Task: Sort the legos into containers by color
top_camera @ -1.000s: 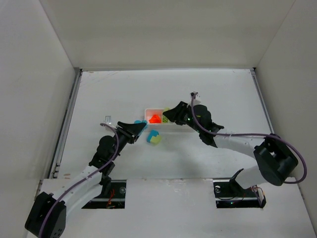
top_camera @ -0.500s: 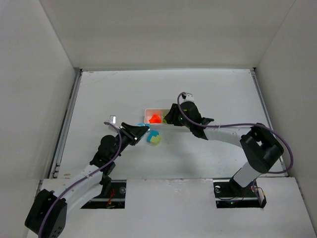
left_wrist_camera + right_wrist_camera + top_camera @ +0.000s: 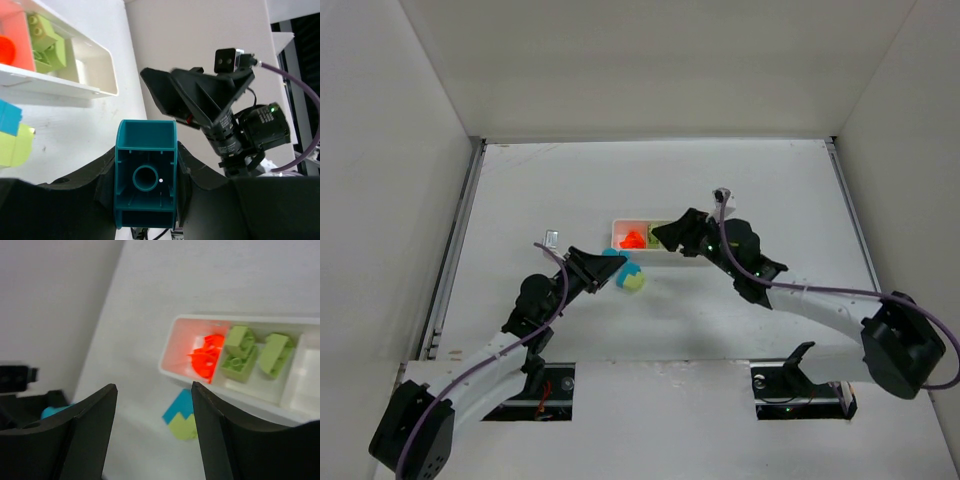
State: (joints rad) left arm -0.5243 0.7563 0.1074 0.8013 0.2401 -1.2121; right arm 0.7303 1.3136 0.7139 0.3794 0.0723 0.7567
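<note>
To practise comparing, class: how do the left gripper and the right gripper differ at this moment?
The left gripper is shut on a teal lego; the right gripper is open and empty. The left gripper is short of the tray, near the loose legos; the right gripper is up at the tray. Both are black, with two fingers.

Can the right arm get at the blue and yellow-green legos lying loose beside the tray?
Probably yes: the right gripper hangs open and empty near the blue and yellow-green legos, nothing between. Only the left gripper, shut on a teal lego, crowds their other side.
</note>
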